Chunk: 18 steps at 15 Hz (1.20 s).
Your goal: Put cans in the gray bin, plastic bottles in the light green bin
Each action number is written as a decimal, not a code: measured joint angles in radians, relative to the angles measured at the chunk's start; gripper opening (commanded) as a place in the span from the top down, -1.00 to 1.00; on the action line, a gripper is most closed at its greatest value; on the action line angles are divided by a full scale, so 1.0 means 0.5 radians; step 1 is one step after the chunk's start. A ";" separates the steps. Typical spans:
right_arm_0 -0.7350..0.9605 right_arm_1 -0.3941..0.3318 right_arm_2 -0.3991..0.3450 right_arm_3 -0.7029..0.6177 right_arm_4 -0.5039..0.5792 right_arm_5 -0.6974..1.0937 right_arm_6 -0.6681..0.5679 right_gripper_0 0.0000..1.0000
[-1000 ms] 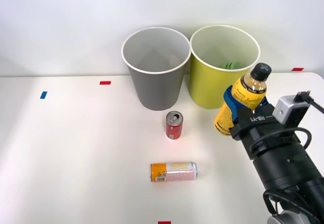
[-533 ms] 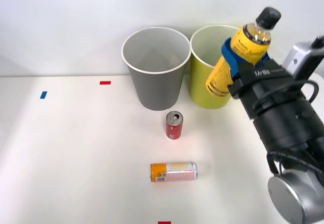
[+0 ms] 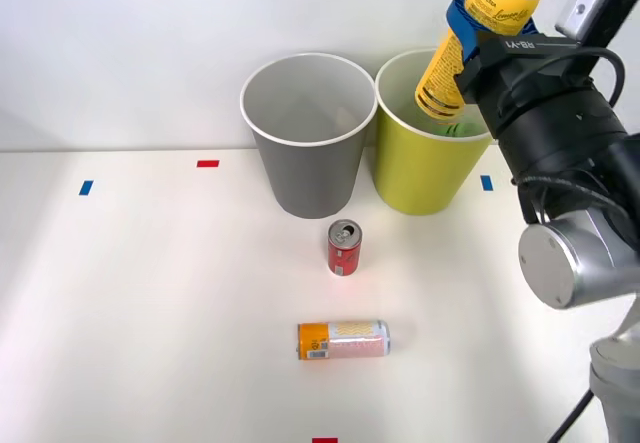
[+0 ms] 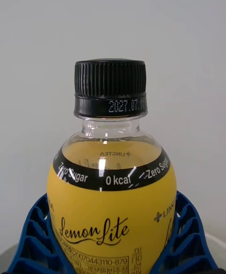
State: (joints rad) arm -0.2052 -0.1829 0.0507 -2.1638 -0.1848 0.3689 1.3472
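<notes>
Two cans (image 3: 343, 293) rest on the bench (image 3: 150, 293) while the right pincer (image 3: 487, 31) pinches the plastic bottle (image 3: 470, 33) tilted above the light green bin (image 3: 420, 178).

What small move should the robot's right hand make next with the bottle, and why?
Probably open and drop it: the right hand holds the yellow bottle tilted, base over the light green bin, while both cans wait on the table.

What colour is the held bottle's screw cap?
Black, ribbed; the bottle's cap shows best in the right wrist view.
</notes>
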 measured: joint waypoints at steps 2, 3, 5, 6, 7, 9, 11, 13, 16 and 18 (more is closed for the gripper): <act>-0.150 0.008 -0.025 0.278 0.031 -0.120 0.001 1.00; -0.229 0.013 -0.038 0.416 0.051 -0.181 0.001 1.00; -0.396 0.024 -0.064 0.662 0.099 -0.259 0.001 1.00; -0.456 0.027 -0.073 0.743 0.126 -0.273 0.006 1.00; -0.502 0.019 -0.077 0.811 0.149 -0.278 0.012 1.00; -0.569 -0.001 -0.080 0.905 0.183 -0.281 0.019 1.00; -0.585 0.002 -0.080 0.938 0.218 -0.280 0.015 0.22; -0.586 0.003 -0.078 0.941 0.239 -0.280 0.007 -1.00; -0.585 0.003 -0.075 0.942 0.238 -0.280 -0.002 -1.00; -0.581 0.004 -0.073 0.941 0.233 -0.280 -0.006 -1.00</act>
State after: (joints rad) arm -0.4959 -0.1812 0.0143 -1.6932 -0.0683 0.2287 1.3442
